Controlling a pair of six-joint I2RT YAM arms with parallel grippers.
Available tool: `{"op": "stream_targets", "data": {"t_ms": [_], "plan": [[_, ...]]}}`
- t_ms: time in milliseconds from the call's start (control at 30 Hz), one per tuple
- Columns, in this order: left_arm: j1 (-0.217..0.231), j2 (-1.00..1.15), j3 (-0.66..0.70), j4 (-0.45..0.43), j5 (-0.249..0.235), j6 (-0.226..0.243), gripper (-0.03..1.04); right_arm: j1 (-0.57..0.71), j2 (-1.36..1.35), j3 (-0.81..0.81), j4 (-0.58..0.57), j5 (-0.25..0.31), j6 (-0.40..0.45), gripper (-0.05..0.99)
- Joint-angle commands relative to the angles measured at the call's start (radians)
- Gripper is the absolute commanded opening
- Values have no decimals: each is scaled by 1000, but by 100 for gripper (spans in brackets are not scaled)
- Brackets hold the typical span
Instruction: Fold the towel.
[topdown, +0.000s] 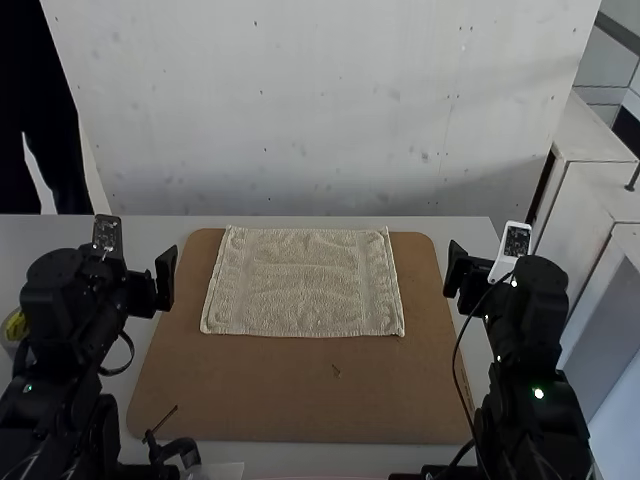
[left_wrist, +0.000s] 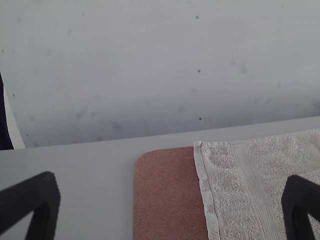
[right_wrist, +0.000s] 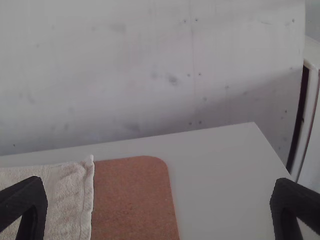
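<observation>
The towel (left_wrist: 227, 185) lies spread over a brown board (left_wrist: 165, 200) with a rounded corner, on the pale table (left_wrist: 92, 180), a speckled wall (left_wrist: 110, 70) behind. Black fingers (left_wrist: 300, 197) stand wide apart, one of them hiding a bit of the cloth.

L arm (topdown: 62, 310), R arm (topdown: 532, 330): blk | wht mount (topdown: 503, 266) | grn LED (topdown: 538, 393) | cable (topdown: 455, 360)

A brown board (topdown: 290, 400) lies flat on the pale table (topdown: 152, 230).
</observation>
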Motion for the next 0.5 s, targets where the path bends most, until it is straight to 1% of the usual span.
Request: {"op": "stream_targets", "data": {"t_ms": [0,267,300,333,367,400,467], "plan": [[-4,-13,-25,10,5,11,100,8,-15,-17,-70,-4,-2,97],[-5,-13,-25,10,6,9,100,8,-15,-17,-70,-4,-2,97],[-5,-13,-25,10,6,9,100,11,-16,-19,-70,-12,6,97],[-5,-13,-25,10,8,11,100,11,-18,-19,-69,-32,4,97],[-7,-13,-28,10,11,13,100,11,-18,-19,-69,-36,3,97],[-10,-13,-28,12,11,26,100,13,-27,-19,-67,-36,1,97],[-10,-24,-28,18,12,31,100,14,-30,-19,-50,-33,-12,97]]}}
